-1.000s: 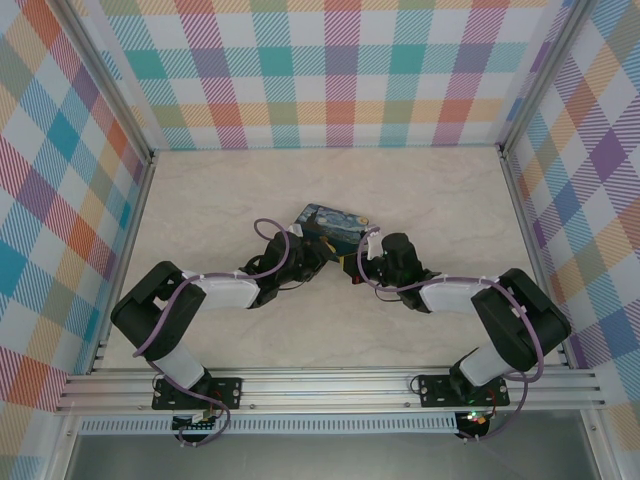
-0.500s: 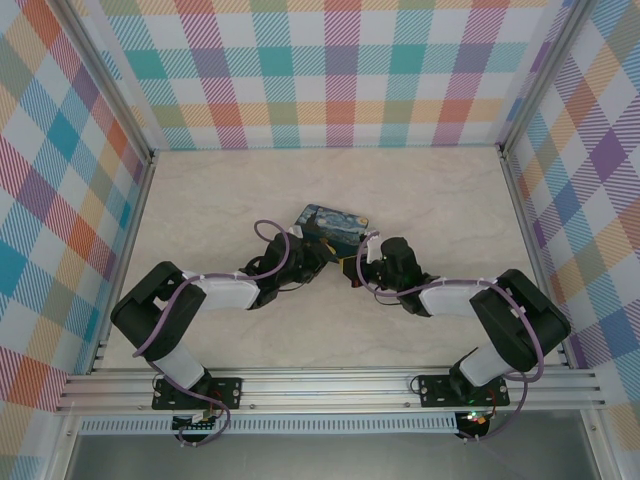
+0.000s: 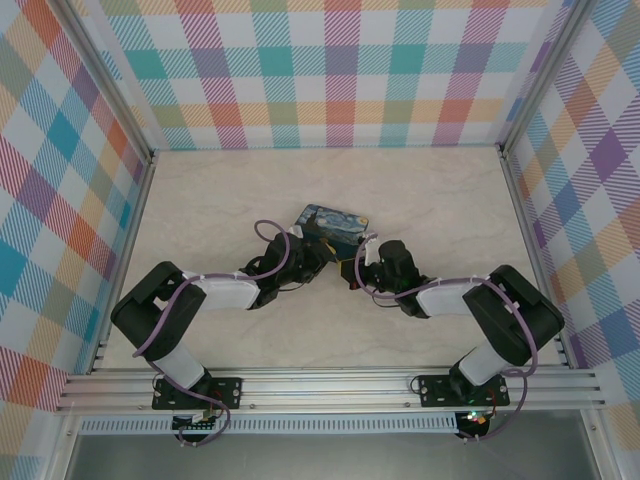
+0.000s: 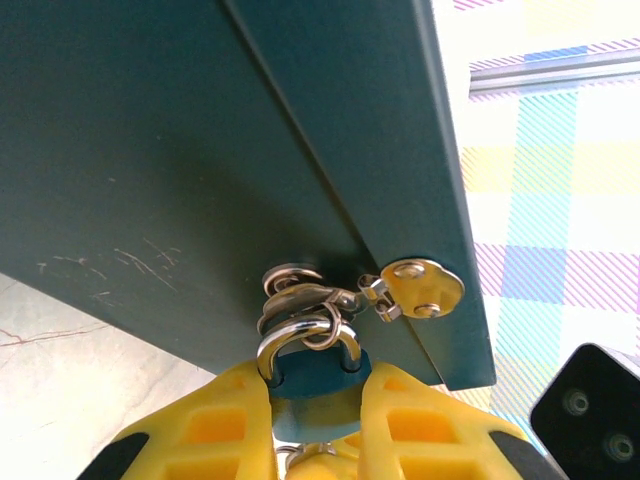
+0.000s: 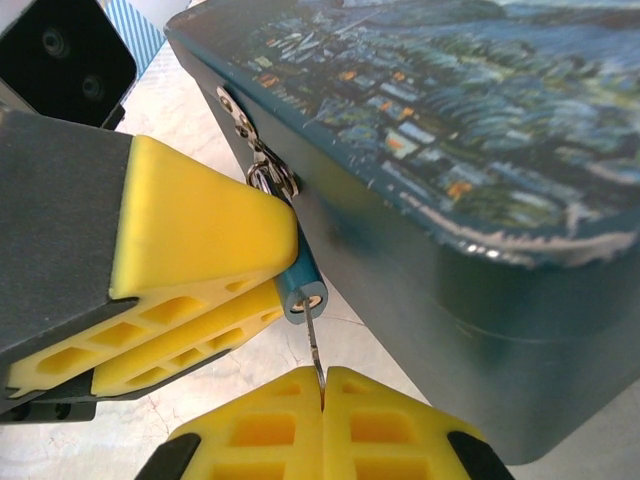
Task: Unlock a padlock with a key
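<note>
The small blue padlock (image 4: 316, 382) hangs by its silver shackle (image 4: 303, 338) from the hasp rings on the front of the tin. My left gripper (image 4: 318, 412) is shut on its body, one yellow finger (image 4: 232, 425) on each side. In the right wrist view the padlock's round bottom end (image 5: 304, 293) sticks out from under the left gripper's fingers (image 5: 200, 230). The thin key (image 5: 314, 347) stands upright between them, and my right gripper (image 5: 323, 388) is shut on its lower end. The key's tip meets the keyhole. In the top view the left gripper (image 3: 322, 256) and the right gripper (image 3: 350, 276) meet in front of the tin.
The Starry Night tin (image 3: 333, 224) lies mid-table, its dark side wall (image 4: 200, 150) right behind the padlock and its printed lid (image 5: 450, 120) close to my right fingers. A brass hasp plate (image 4: 422, 287) sits on the tin's edge. Marble tabletop (image 3: 450, 200) lies around, with checked walls.
My right arm has crept a little left toward the padlock with the key. The left arm and the tin have stayed put.
</note>
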Tool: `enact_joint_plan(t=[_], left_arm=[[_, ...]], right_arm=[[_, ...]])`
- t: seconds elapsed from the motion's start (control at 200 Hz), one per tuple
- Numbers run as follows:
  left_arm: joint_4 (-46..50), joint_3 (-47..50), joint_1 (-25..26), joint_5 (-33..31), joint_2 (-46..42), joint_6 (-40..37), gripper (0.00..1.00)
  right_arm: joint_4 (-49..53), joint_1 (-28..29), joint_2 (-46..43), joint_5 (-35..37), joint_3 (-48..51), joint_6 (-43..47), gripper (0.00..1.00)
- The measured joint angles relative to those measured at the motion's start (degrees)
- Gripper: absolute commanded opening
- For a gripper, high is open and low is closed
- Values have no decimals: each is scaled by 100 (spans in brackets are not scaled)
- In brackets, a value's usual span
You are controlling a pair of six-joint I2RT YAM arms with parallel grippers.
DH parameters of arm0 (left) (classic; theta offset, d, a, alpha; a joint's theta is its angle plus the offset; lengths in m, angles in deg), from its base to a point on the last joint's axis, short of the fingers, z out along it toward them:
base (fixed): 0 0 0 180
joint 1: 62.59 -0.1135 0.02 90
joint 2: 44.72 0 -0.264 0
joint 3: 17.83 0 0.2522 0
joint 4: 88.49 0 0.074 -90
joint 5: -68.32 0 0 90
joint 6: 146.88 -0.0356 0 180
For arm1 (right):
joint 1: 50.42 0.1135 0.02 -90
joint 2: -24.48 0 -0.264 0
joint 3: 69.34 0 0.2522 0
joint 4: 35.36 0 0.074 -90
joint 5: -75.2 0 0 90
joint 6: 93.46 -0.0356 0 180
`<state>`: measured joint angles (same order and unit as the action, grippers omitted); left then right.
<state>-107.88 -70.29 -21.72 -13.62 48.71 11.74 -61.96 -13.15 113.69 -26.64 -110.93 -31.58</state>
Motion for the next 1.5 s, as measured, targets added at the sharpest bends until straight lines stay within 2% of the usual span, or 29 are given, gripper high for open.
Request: enact_joint_plan(t=[0.54, 0.77, 1.5], left_arm=[[-151, -4, 37, 326, -90, -225, 18], [-142, -4, 74, 531, -90, -426, 18], [-98, -13, 107, 654, 17, -525, 18]], right_arm=[[514, -271, -592, -356, 70, 136, 0], [1064, -393, -955, -535, 74, 247, 0], [1598, -448, -990, -669, -50, 505, 0]])
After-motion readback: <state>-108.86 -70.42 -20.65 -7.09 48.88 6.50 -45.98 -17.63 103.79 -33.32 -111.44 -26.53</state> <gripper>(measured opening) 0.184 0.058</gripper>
